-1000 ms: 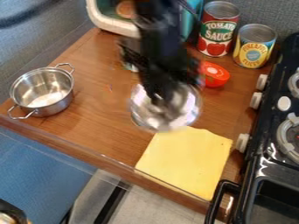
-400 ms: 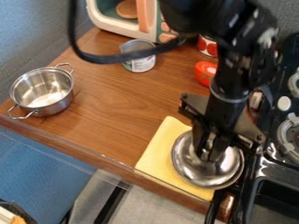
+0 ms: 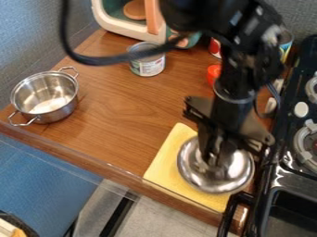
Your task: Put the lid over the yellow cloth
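Easing away from stove (image 3: 286, 172), lid (image 3: 213, 179) over cloth (image 3: 166, 162)

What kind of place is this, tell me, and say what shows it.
Probably a toy kitchen set up on a wooden counter: a stove with knobs at the right, a metal pot and a tin can.

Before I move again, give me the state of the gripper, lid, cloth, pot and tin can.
Gripper: jaws closed on the top of the lid.
Metal lid: held domed side up, over the cloth; whether it touches, I can't tell.
Yellow cloth: spread out flat, partly covered by the lid.
Steel pot: upright, uncovered.
Tin can: upright.
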Motion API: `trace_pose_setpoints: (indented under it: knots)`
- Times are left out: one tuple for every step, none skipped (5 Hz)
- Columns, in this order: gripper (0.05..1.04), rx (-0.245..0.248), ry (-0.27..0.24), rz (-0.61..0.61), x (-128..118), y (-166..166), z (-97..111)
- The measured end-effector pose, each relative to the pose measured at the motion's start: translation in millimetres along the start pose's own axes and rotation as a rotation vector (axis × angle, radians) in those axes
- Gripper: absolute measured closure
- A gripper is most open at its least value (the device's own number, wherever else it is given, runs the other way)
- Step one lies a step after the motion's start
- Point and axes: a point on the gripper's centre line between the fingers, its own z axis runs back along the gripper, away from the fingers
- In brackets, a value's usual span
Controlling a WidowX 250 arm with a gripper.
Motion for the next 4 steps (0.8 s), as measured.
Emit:
trace_pose_setpoints:
  knots:
    - [0.797,-0.019,-0.036,0.052,4.2,17.9,13.3]
    - [0.797,-0.026,-0.029,0.08,5.0,32.5,12.3]
    - [0.797,-0.02,-0.016,0.075,0.3,34.7,4.8]
    - [0.797,-0.005,0.021,0.062,-7.9,32.7,-9.8]
